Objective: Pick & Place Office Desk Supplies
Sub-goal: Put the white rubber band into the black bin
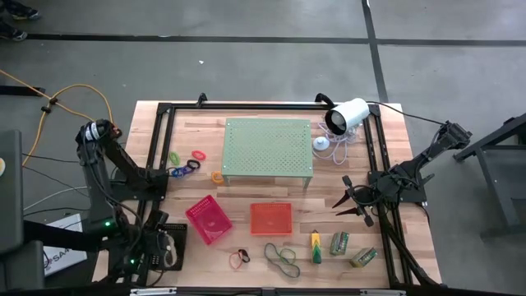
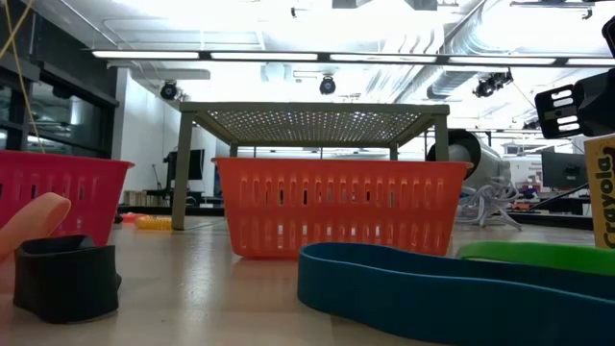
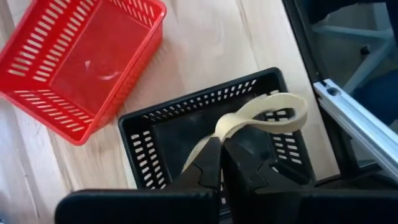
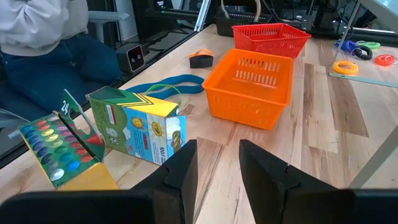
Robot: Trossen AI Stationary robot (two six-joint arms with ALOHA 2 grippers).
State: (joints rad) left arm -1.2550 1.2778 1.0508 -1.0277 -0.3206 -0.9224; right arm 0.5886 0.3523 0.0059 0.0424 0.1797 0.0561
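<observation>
Pinching a tan rubber band point(image 3: 267, 111), our left tool point(image 3: 222, 163) hangs over the black tray point(image 3: 149, 134); most supplies remain out.

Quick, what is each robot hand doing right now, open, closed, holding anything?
Left gripper: closed on a tan rubber band, over the black tray.
Right gripper: open, holding nothing, above the table near the crayon boxes.

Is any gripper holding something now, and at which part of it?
The left gripper pinches the tan rubber band near its middle, over the black tray. The right gripper is empty.
</observation>
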